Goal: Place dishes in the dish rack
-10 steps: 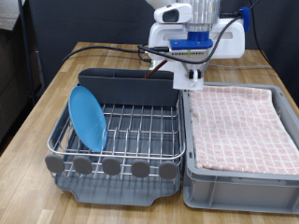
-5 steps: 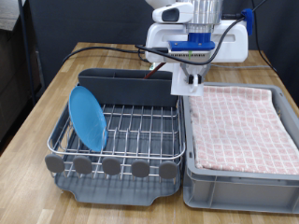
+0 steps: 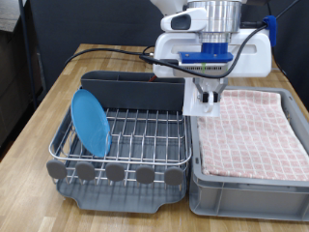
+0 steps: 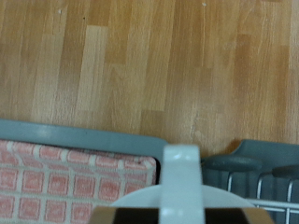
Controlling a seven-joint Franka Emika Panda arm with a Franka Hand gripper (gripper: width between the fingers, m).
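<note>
A wooden desk (image 3: 58,97) carries the dish rack (image 3: 126,145) and, at the exterior view's right, a grey bin (image 3: 246,188) lined with a pink checkered cloth (image 3: 246,126). A light-blue plate (image 3: 92,121) is stood upright in the rack's wire grid. The gripper (image 3: 206,100) is clamped on a white mug (image 3: 205,101), held over the bin's edge beside the utensil compartment (image 3: 130,89).

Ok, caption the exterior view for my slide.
End effector carrying a white mug above the cloth-lined bin, blue plate already standing in the dish rack.
</note>
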